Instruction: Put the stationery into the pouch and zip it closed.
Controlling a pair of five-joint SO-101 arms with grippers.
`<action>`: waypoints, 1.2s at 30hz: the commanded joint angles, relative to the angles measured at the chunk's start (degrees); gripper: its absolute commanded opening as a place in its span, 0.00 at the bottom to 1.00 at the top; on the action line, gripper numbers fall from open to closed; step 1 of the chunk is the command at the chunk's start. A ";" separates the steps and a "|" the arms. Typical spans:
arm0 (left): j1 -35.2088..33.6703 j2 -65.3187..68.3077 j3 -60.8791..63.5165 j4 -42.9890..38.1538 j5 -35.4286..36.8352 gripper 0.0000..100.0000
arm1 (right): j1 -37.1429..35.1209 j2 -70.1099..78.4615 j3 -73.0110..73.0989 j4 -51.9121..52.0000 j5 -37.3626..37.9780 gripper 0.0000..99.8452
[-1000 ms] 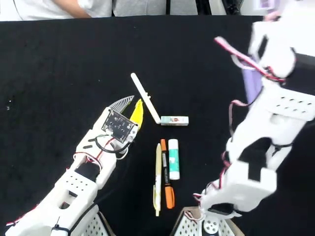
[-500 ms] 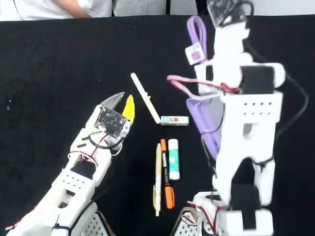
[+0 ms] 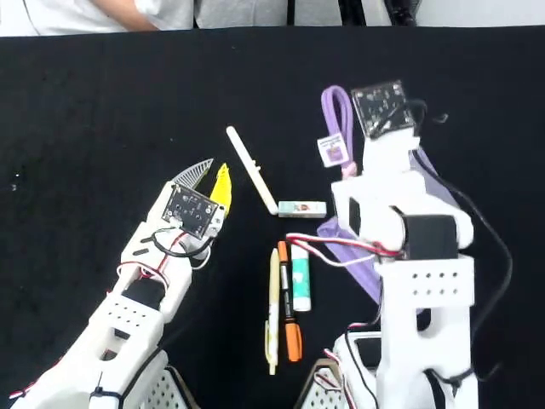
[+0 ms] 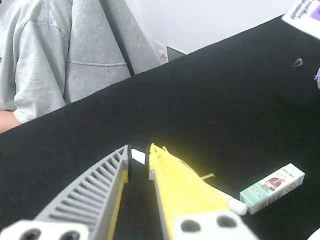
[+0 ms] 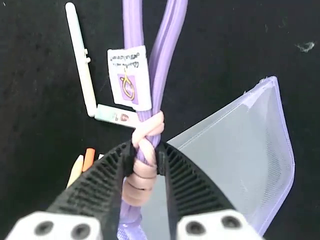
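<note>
From the high view, the purple pouch (image 3: 430, 183) is partly under the right arm, between the middle of the table (image 3: 102, 102) and its right edge. Its strap (image 3: 336, 111) loops toward the far edge. The pens (image 3: 283, 311), glue stick (image 3: 301, 274), eraser box (image 3: 301, 208) and white stick (image 3: 251, 170) lie mid-table, toward the near edge. The left gripper (image 3: 215, 166) hovers just beside the white stick.

The left wrist view shows the left gripper (image 4: 140, 150) with its jaws nearly together and nothing between them, and the eraser box (image 4: 272, 187) near it.

The right wrist view shows the right gripper (image 5: 145, 150) clamped on the strap (image 5: 150, 50) at its pink binding, just below the paper tag (image 5: 129, 75). The pouch (image 5: 240, 150) spreads out beside it as thin, see-through film.

The pouch looks light, soft and floppy. Held by the strap it will likely sag and swing, with its mouth falling shut. The stiffer zip edge seems the better place to hold it for loading, and the small zip pull will need a precise pinch.
</note>
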 commanded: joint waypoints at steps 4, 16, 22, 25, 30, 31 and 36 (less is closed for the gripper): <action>4.44 -0.79 -0.22 -0.97 -0.35 0.08 | -0.09 -4.26 2.42 1.32 3.08 0.01; 14.46 -1.23 -5.14 15.21 -0.35 0.08 | -0.09 -7.16 2.86 4.13 5.45 0.01; 18.95 -1.32 -6.90 18.02 -0.09 0.08 | -0.09 -7.16 2.86 3.87 5.45 0.01; 22.37 -1.32 -6.73 18.11 -0.09 0.08 | -0.09 -7.16 2.86 3.87 5.45 0.01; 26.07 -1.32 -7.34 17.76 -0.09 0.08 | -0.09 -7.52 3.56 3.69 5.45 0.01; 26.51 -1.23 -8.22 17.76 0.00 0.08 | -0.09 -7.52 3.47 3.69 5.45 0.01; 26.77 -0.62 -13.05 18.20 10.02 0.08 | -0.09 -7.52 3.38 3.69 5.45 0.01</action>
